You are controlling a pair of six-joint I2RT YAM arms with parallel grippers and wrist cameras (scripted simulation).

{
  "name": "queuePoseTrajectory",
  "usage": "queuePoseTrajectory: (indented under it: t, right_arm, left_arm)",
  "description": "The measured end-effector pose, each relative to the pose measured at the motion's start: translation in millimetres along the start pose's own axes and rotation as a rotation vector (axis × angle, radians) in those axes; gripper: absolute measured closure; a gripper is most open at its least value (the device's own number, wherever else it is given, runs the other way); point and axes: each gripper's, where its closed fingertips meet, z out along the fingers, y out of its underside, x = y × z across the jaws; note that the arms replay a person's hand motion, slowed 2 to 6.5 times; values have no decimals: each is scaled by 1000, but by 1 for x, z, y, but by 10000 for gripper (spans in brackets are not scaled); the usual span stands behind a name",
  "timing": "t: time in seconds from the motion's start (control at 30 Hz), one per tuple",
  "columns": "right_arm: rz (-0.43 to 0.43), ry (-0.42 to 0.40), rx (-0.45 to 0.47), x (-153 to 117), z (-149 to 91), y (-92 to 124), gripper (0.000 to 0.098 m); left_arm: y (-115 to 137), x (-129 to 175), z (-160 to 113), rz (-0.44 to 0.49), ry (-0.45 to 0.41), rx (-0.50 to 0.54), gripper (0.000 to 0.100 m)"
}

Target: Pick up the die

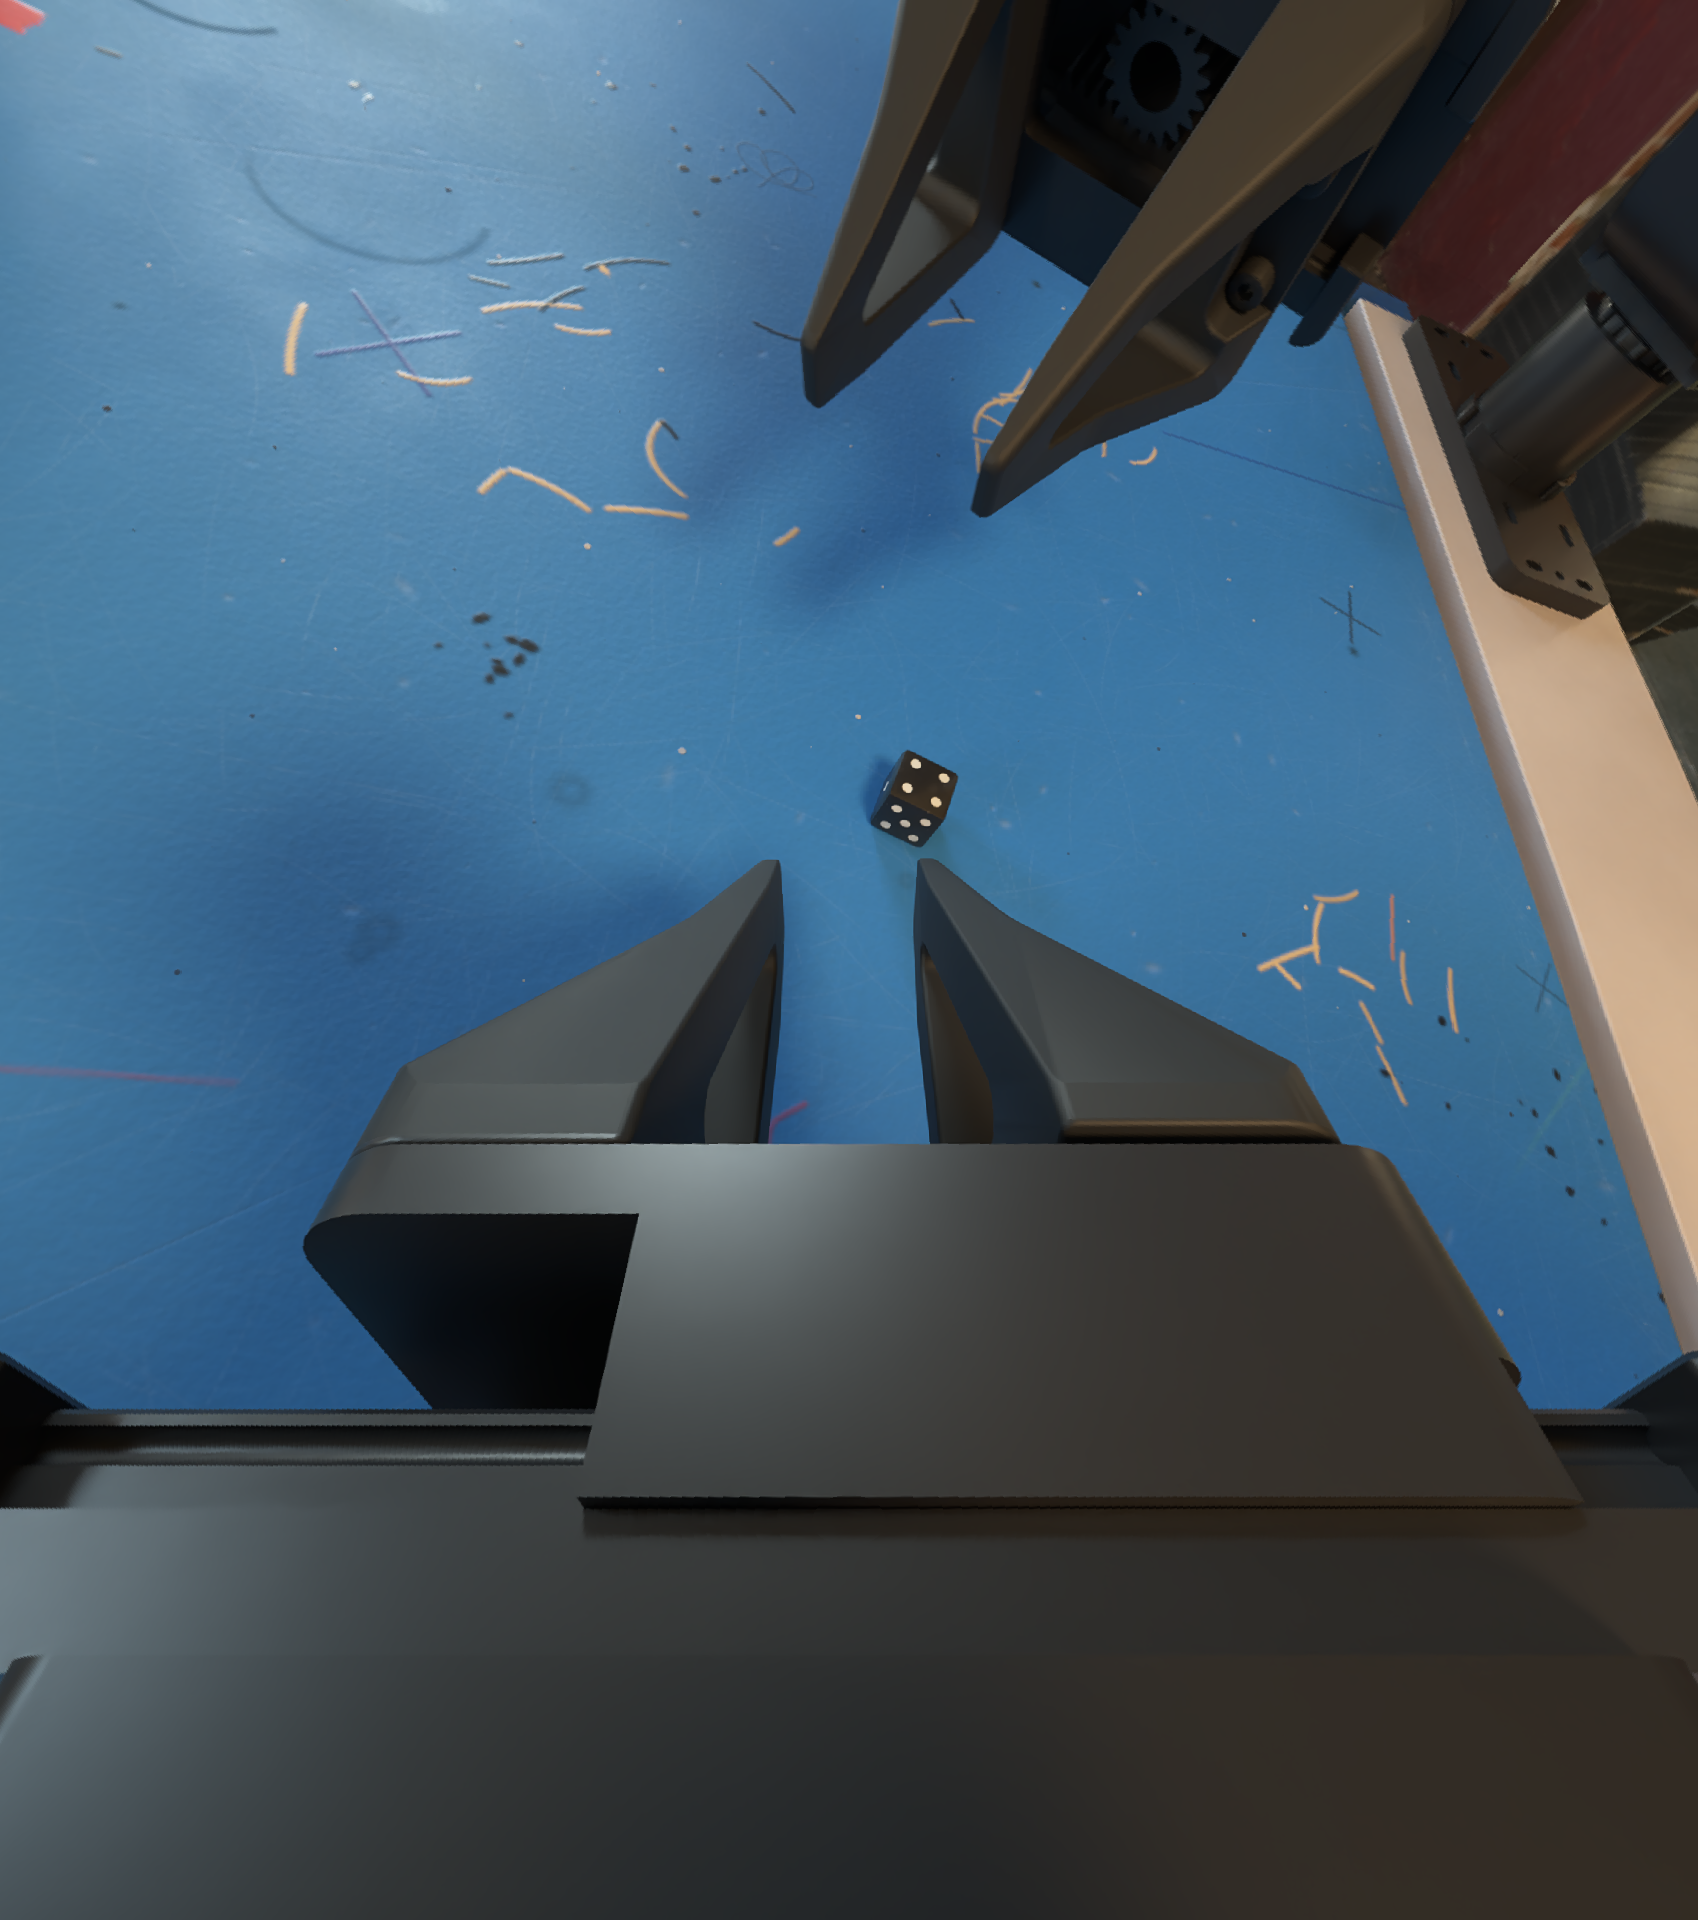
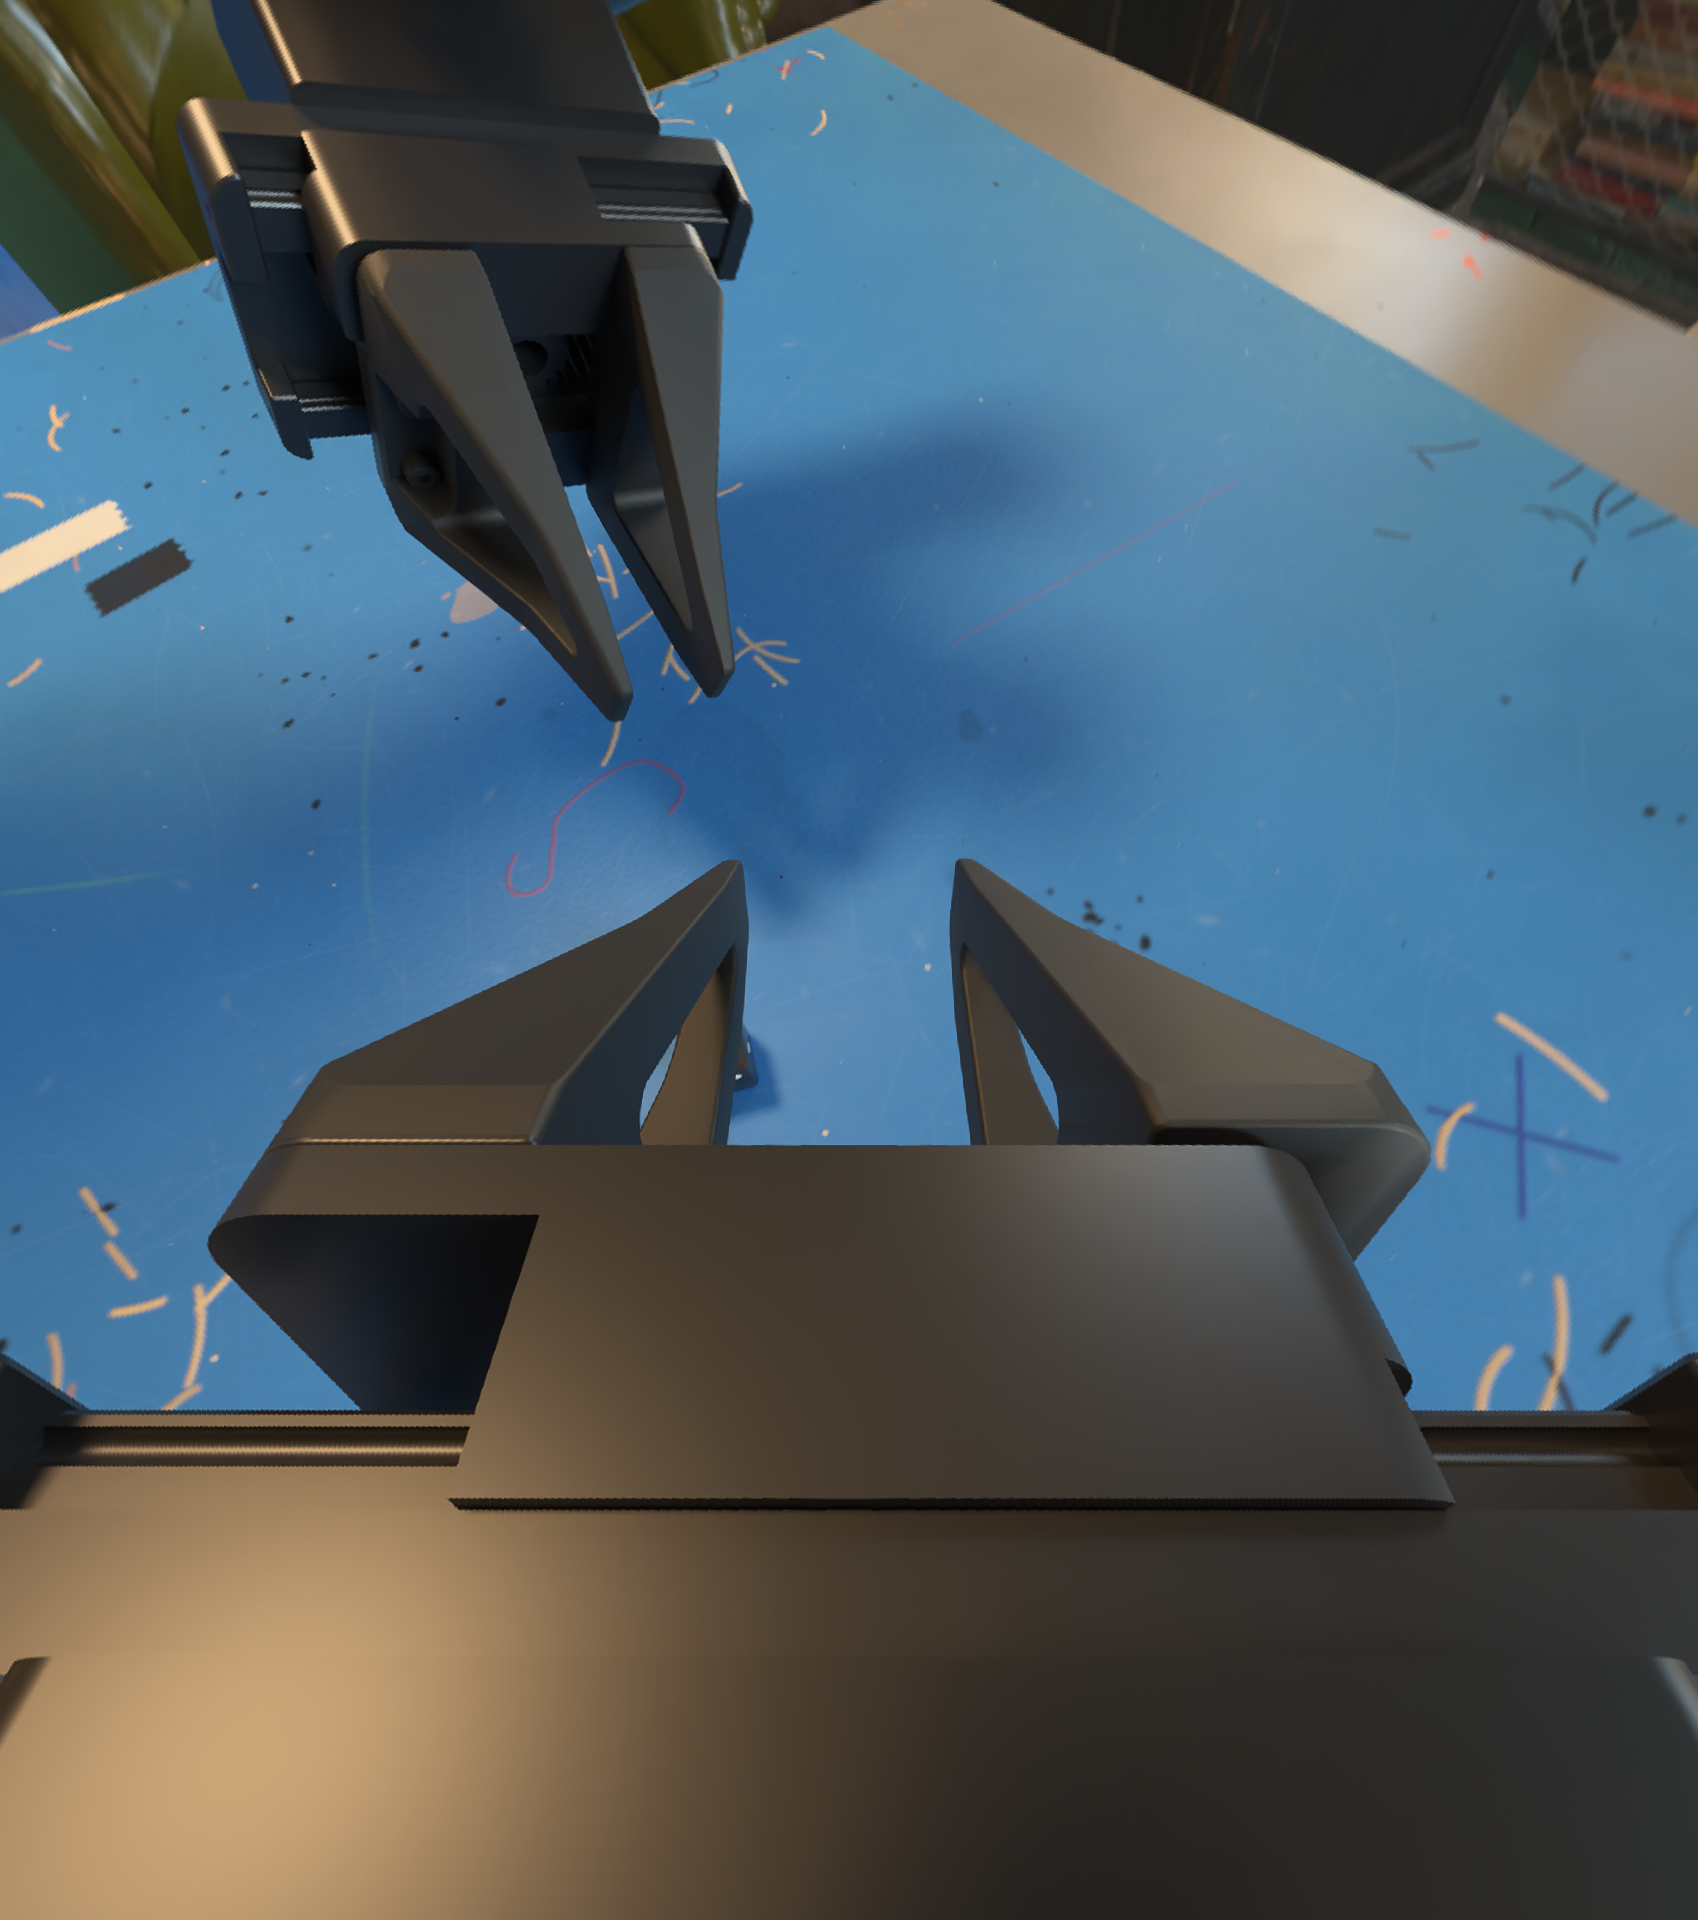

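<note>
A small black die (image 1: pixel 912 798) with pale pips lies on the blue table top (image 1: pixel 305 831). My left gripper (image 1: pixel 850 864) hovers above the table, its jaws a narrow gap apart and empty. The die sits just beyond its right fingertip (image 1: pixel 928 878). My right gripper (image 1: pixel 897 454) hangs farther off at the upper right, open and empty. In the right wrist view, my right gripper (image 2: pixel 847 864) is open over bare table. The left gripper (image 2: pixel 666 704) points down opposite it. A small dark corner (image 2: pixel 747 1070) peeks out beside the right gripper's left finger; I cannot tell if it is the die.
The table top is scuffed, with orange and dark marks. Its pale edge band (image 1: pixel 1593 883) runs down the right side, with the right arm's base (image 1: pixel 1593 436) beyond it. White (image 2: pixel 40 558) and black (image 2: pixel 138 577) tape strips lie at the left in the right wrist view.
</note>
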Motion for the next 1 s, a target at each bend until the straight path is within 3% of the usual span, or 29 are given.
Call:
queuePoseTrajectory:
  t: [0.13, 0.27, 0.47, 0.7, 0.9, 1.0]
  right_arm:
    - [64, 8, -33, -1, -4, 11, 640]
    - [58, 18, -105, -5, -6, 25, 609]
    - [-28, -17, -230, -20, 0, 43, 523]
    - [-166, -22, -333, -24, 14, 61, 496]
    - [-194, -62, -372, -24, 26, 68, 506]
    - [-193, -99, -381, -26, 32, 67, 560]
  left_arm:
    - [3, -4, 0, -3, -14, -18, 812]
    - [7, -5, 3, 4, -22, -41, 813]
    - [12, 0, 8, 25, -6, -74, 792]
    - [14, 6, 11, 31, 25, -88, 793]
    - [15, 9, 12, 42, 42, -100, 794]
    - [15, 10, 12, 44, 46, -102, 794]
